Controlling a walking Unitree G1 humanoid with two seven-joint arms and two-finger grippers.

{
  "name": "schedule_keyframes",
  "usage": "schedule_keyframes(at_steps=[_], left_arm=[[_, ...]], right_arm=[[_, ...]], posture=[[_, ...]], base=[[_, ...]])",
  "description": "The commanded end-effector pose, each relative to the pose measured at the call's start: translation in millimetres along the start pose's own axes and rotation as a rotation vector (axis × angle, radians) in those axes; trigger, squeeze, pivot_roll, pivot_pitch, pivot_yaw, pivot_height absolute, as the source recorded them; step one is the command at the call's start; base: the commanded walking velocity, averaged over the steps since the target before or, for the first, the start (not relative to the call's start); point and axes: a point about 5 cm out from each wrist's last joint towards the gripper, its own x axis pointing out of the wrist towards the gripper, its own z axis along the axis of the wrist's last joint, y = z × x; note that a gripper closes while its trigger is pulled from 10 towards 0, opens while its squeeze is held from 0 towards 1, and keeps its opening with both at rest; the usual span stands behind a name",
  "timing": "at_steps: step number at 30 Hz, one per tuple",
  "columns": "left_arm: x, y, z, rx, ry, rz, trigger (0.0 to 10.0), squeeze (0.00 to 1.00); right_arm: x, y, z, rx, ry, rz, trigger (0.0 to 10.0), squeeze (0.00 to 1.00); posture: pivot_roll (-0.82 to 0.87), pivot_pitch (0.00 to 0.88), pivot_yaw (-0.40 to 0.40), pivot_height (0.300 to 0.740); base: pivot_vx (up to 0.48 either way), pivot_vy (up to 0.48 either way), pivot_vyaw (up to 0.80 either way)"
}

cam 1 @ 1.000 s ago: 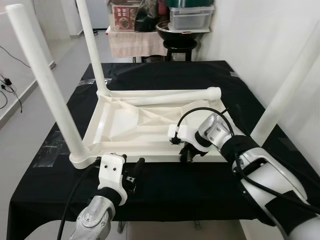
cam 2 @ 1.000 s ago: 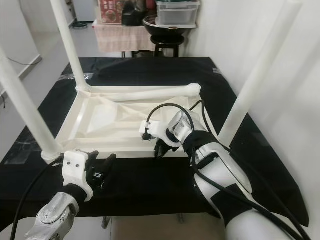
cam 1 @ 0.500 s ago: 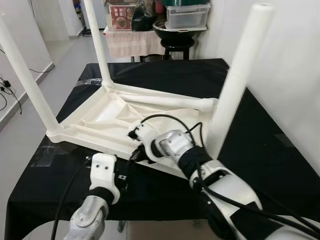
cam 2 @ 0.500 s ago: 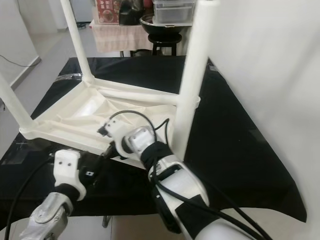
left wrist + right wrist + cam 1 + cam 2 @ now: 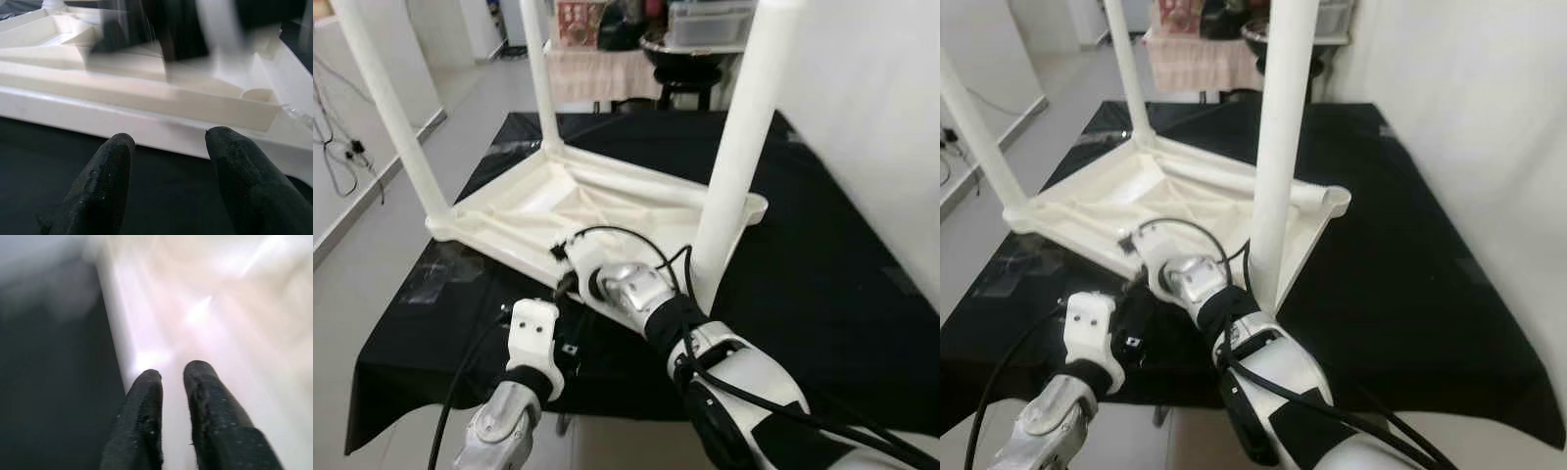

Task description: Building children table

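While upturned on the black-clothed work table (image 5: 822, 245), white children's table (image 5: 607, 201) lying tabletop-down, three legs standing up: one thick leg (image 5: 734, 147) at the corner nearest the right arm, two thinner legs (image 5: 386, 117) toward the far and left corners. Near rim of the upturned table running slantwise, with a bare strip of black cloth between that rim and the work table's front edge. Wide open cloth to the right of the upturned table, bounded by a white wall (image 5: 862, 98); floor (image 5: 362, 225) falling away on the left.

Left gripper (image 5: 168, 147) just short of that near rim, fingers (image 5: 105, 181) spread apart, holding nothing. Right gripper (image 5: 171, 382) over the white inner surface beside the rim, fingers (image 5: 208, 406) nearly pressed together, only a thin gap, nothing seen between them; contact with the plastic unclear through blur.
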Motion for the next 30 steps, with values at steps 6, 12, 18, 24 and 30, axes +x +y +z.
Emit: schedule_keyframes(at_steps=[6,12,18,24,30], left_arm=[[-4.0,19.4,7,-0.013,-0.063,0.132,10.0,0.00],[-17.1,51.9,9,-0.035,-0.097,0.370,10.0,0.00],[-45.5,106.4,10,-0.010,-0.090,0.682,10.0,0.00],[-51.3,119.4,12,0.001,-0.102,0.734,10.0,0.00],[-47.0,117.8,15,0.009,-0.111,0.724,10.0,0.00]], right_arm=[[-13.0,19.1,20,0.086,-0.271,0.178,10.0,1.00],[-39.4,27.3,22,0.183,-0.388,0.471,10.0,0.00],[-106.6,28.0,21,0.277,-0.568,0.928,10.0,0.00],[-142.2,21.6,1,0.218,-0.508,1.112,10.0,0.00],[-178.7,-5.7,-42,0.141,-0.259,1.124,10.0,0.00]], posture=[[-0.05,0.056,-0.002,0.740],[-0.04,0.054,0.003,0.740],[-0.04,0.052,0.004,0.740],[-0.05,0.049,0.008,0.740],[-0.05,0.047,0.006,0.740]], base=[[0.000,0.000,0.00],[0.000,0.000,0.00],[0.000,0.000,0.00],[0.000,0.000,0.00],[0.000,0.000,0.00]])
